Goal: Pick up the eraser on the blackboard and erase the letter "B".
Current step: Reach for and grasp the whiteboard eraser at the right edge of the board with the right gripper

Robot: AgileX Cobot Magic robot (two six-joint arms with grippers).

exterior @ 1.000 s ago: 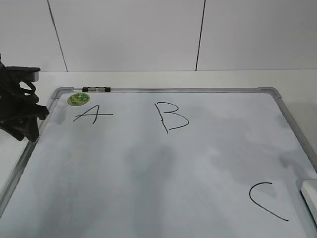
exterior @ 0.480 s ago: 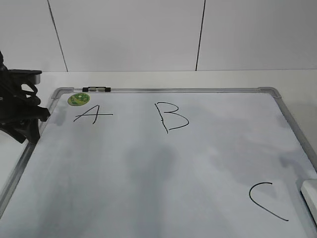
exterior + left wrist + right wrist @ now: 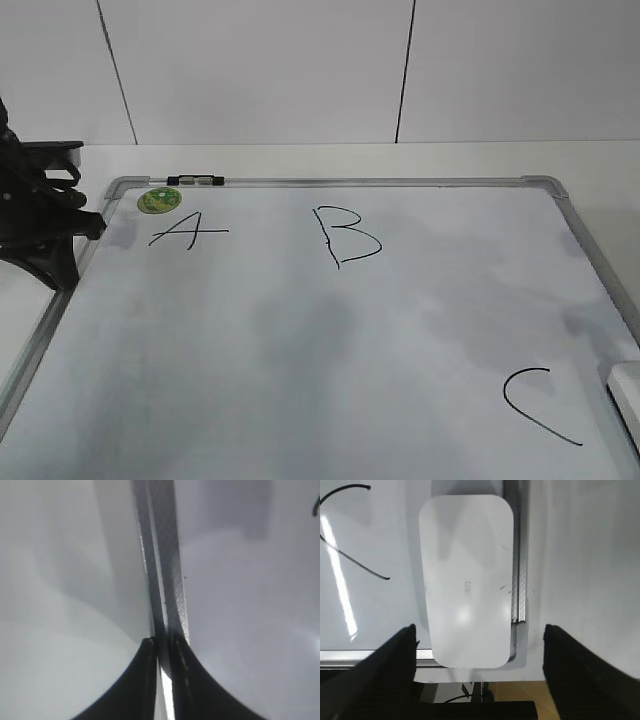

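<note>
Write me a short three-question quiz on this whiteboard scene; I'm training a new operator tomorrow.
1. True or false: the eraser lies below the right gripper's open fingers, ungrasped.
2. Which letter is nearest the green sticker? a) A b) B c) C
3. Fill in: the left gripper sits over the whiteboard's ____.

Key: 1 true; 2 a, the A; 3 frame.
</note>
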